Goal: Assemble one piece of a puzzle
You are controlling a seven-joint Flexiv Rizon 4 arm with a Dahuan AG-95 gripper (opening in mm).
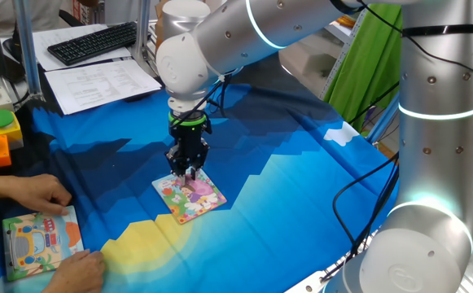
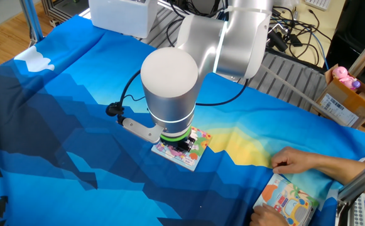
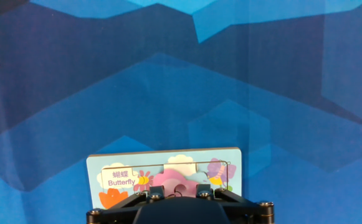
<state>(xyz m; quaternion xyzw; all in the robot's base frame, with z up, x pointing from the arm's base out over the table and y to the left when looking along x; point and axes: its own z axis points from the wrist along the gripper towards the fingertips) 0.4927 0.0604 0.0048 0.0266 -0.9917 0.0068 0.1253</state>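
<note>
My gripper (image 1: 189, 172) points down onto the puzzle (image 1: 207, 200), which lies flat on the blue cloth (image 1: 301, 195) mid-table. Fingertips sit on the board w/ jaws narrow, but I can't tell if they're pinching the piece; it's hidden. A person's hands (image 1: 32, 194) rest by a 2nd board (image 1: 39, 241) at the table edge.

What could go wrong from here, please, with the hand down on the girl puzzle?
The puzzle lies loose on the wrinkled cloth, so pressure from the hand might slide it instead of seating a piece. The fingertips are hidden in most views, so a misaligned piece could go unnoticed. A person's hands rest close by at the second board.
</note>
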